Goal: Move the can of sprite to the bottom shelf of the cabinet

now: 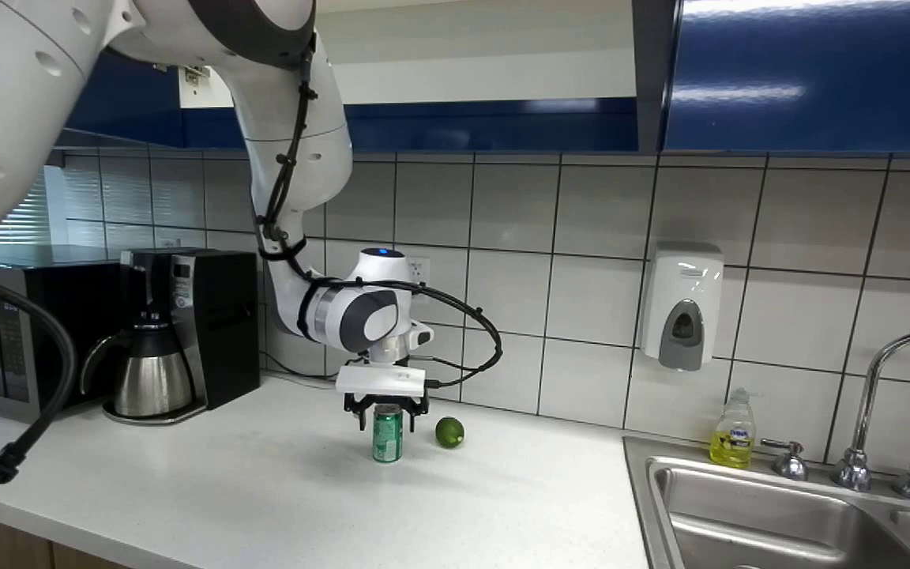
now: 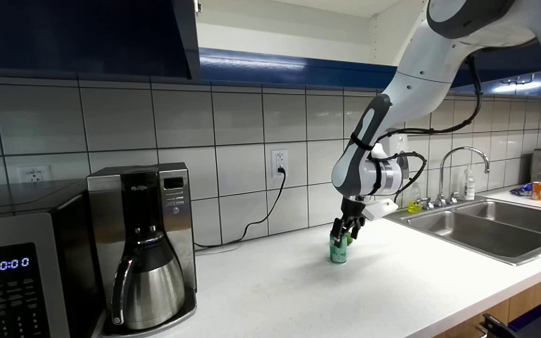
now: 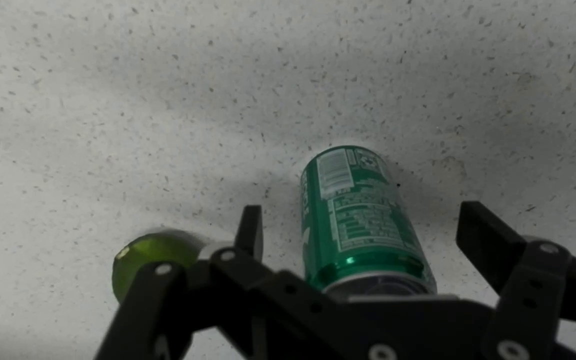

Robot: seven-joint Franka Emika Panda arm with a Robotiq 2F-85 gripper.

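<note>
The can of sprite (image 1: 388,444) is a small green can standing upright on the white counter. It also shows in an exterior view (image 2: 338,254) and in the wrist view (image 3: 355,200). My gripper (image 1: 387,427) points down over the can, with one finger on each side of its upper part. In the wrist view the gripper (image 3: 361,220) is open, and bare counter shows between each finger and the can. The wall cabinet's pale inside (image 2: 284,33) shows above a blue trim (image 2: 298,65). The surface of its bottom shelf is hidden behind that trim.
A green lime (image 1: 449,432) lies close beside the can. A coffee maker (image 2: 143,249) and a microwave (image 2: 21,263) stand on the counter (image 2: 270,300). A sink (image 1: 763,514) with a faucet (image 1: 878,387) and a yellow soap bottle (image 1: 733,435) are at the opposite end.
</note>
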